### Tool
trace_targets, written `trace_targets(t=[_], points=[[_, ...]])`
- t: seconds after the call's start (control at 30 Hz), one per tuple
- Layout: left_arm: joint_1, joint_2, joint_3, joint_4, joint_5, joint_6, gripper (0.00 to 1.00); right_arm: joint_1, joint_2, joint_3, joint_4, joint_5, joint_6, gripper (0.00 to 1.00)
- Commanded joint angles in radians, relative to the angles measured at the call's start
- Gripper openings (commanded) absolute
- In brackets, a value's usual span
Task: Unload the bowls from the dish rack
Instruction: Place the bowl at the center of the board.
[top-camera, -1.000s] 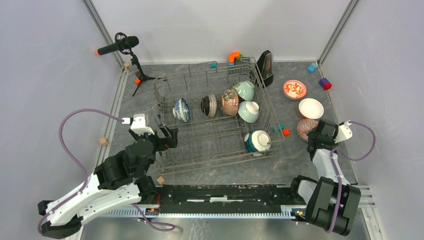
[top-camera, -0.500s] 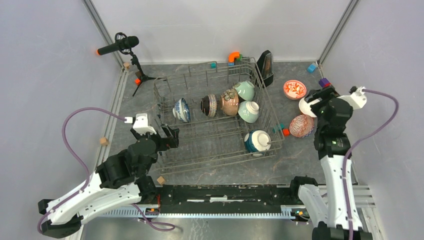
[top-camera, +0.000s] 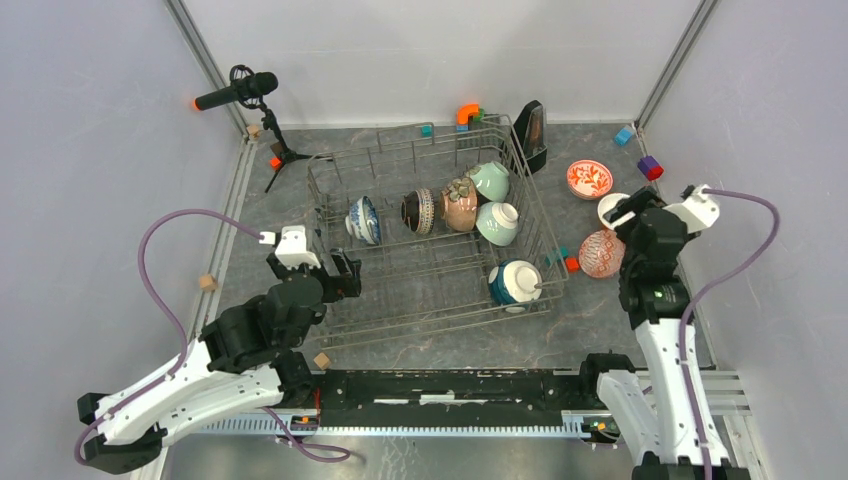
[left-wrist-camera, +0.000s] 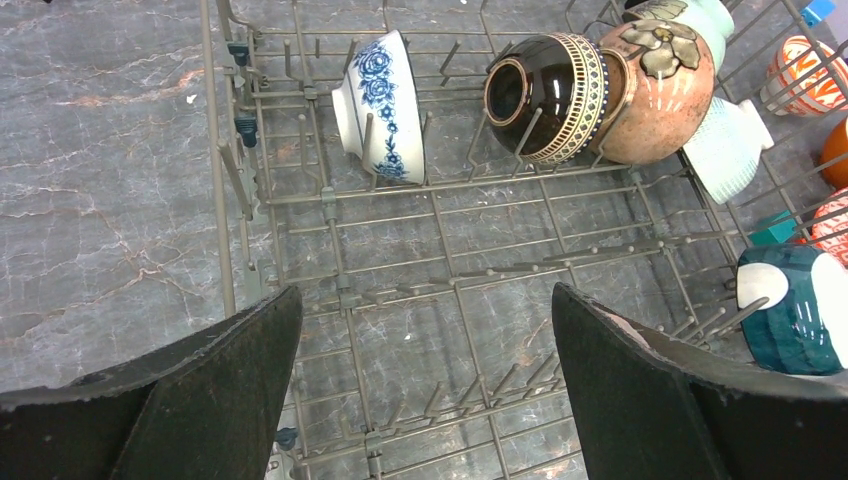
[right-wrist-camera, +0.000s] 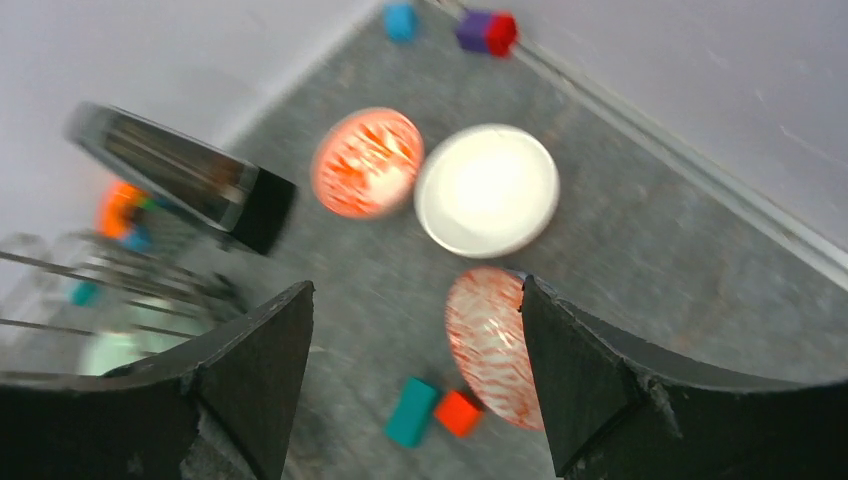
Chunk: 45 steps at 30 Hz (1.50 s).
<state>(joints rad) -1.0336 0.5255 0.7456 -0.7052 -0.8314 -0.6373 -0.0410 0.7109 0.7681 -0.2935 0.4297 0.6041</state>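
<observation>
The grey wire dish rack (top-camera: 430, 290) sits mid-table. It holds a blue-white bowl (top-camera: 363, 219), a striped dark bowl (top-camera: 419, 211), a tan bowl (top-camera: 460, 205), two mint green bowls (top-camera: 490, 181) and a teal bowl with a white base (top-camera: 515, 283). On the table to its right are a red-floral bowl (top-camera: 589, 179), a white bowl (top-camera: 610, 208) and a red-lattice bowl (top-camera: 600, 254). My left gripper (top-camera: 340, 275) is open and empty over the rack's near-left part (left-wrist-camera: 425, 295), short of the blue-white bowl (left-wrist-camera: 380, 105). My right gripper (top-camera: 630, 215) is open and empty above the red-lattice bowl (right-wrist-camera: 487, 340).
A black metronome-like object (top-camera: 530, 122) stands behind the rack's right corner. A microphone on a tripod (top-camera: 240, 92) stands at the back left. Teal (right-wrist-camera: 411, 410) and orange (right-wrist-camera: 458, 412) blocks lie beside the red-lattice bowl. More blocks lie by the back-right wall (top-camera: 650, 167).
My right arm has lifted from low beside the red-lattice bowl to high above the three bowls, jaws open. My left gripper has crept slightly further over the rack.
</observation>
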Motion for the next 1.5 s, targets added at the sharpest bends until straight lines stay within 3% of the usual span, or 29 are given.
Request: trace_targets(t=[0.0,0.23,0.83,0.97,1.37,1.47], points=[[-0.003,-0.002,0.014,0.007,-0.023,-0.016,1.00,-0.023,0.062,-0.119,0.019,0.108,-0.050,0.80],[-0.006,-0.013,0.014,0.018,0.004,-0.014,1.00,-0.147,0.118,-0.330,0.122,0.040,-0.014,0.74],[-0.007,-0.032,0.011,0.034,0.051,-0.016,1.00,-0.248,0.306,-0.304,0.186,-0.043,0.000,0.59],[-0.007,-0.032,0.010,0.034,0.054,-0.015,1.00,-0.257,0.327,-0.299,0.201,-0.079,0.011,0.48],[-0.008,-0.027,0.012,0.039,0.069,-0.018,1.00,-0.284,0.315,-0.253,0.155,-0.125,0.022,0.00],[-0.008,-0.029,0.011,0.039,0.072,-0.018,1.00,-0.302,0.318,-0.246,0.134,-0.133,0.045,0.00]])
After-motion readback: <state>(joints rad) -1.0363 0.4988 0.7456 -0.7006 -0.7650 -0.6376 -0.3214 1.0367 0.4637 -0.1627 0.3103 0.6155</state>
